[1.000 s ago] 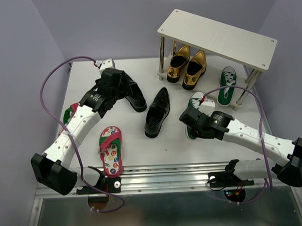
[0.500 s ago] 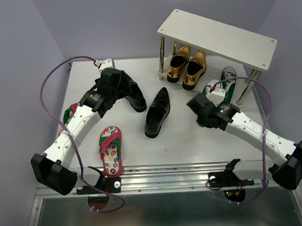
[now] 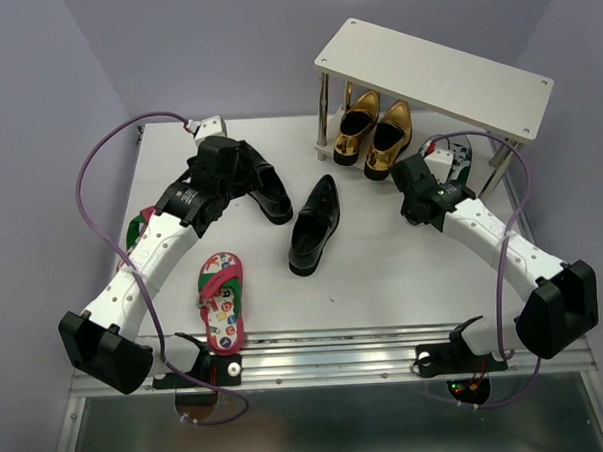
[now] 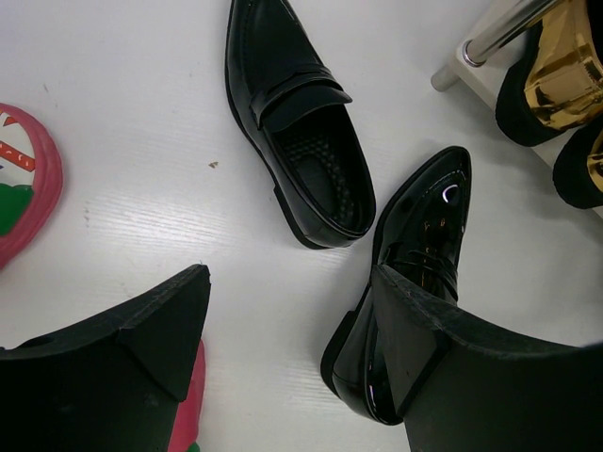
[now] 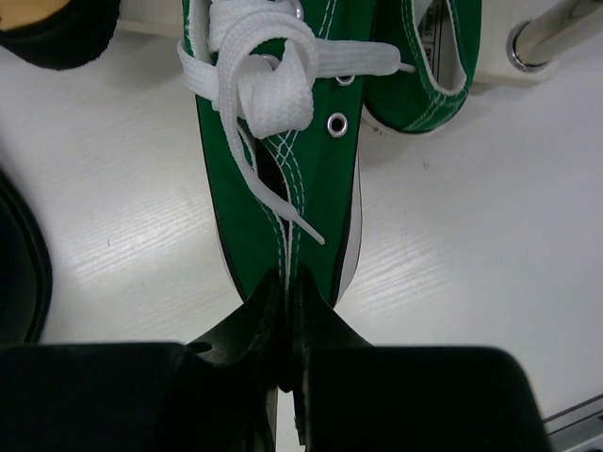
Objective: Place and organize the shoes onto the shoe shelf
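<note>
The right gripper (image 5: 285, 292), fingers pinched tight on the green white-laced canvas sneaker (image 5: 283, 188), has swung it from mid-table up beside its mate (image 5: 424, 56) at the foot of the pale cream metal-legged shoe shelf (image 3: 435, 75) — pair nearly reunited — while the left gripper (image 4: 292, 311) hangs wide-jawed over a glossy black pointed loafer (image 4: 415, 282).

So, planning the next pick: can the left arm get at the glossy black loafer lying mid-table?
Probably yes: the left end effector is open, and that glossy black pointed loafer lies uncovered just ahead; only its twin sits close beside.
</note>
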Robot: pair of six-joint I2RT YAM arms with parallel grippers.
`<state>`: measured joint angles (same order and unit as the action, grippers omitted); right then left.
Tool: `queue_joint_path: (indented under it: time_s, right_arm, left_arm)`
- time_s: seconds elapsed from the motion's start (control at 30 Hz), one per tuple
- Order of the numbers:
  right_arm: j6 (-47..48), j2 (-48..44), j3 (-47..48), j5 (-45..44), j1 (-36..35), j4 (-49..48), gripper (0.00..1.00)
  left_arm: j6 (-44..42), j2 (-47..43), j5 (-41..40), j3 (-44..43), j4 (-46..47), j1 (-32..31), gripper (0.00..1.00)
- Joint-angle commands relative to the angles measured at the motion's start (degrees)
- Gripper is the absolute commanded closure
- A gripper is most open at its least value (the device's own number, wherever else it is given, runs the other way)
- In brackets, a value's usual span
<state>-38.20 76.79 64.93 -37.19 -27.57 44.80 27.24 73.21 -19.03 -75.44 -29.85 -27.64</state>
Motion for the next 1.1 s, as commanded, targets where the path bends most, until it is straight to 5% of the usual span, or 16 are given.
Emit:
queue_joint_path:
  time_s: [0.0,1.07]
  right_arm:
    - [5.67,0.45,5.21,-0.97,3.91,-10.95,0.99]
    - [9.45,12.68,6.09,12.84,16.93,-25.19,0.99]
  left_arm:
    - [-0.79,-2.37,-0.66,-1.38,0.58,0.22,0.20]
    - [-0.79,-3.34,-1.19,-1.38,-0.48,0.83,0.20]
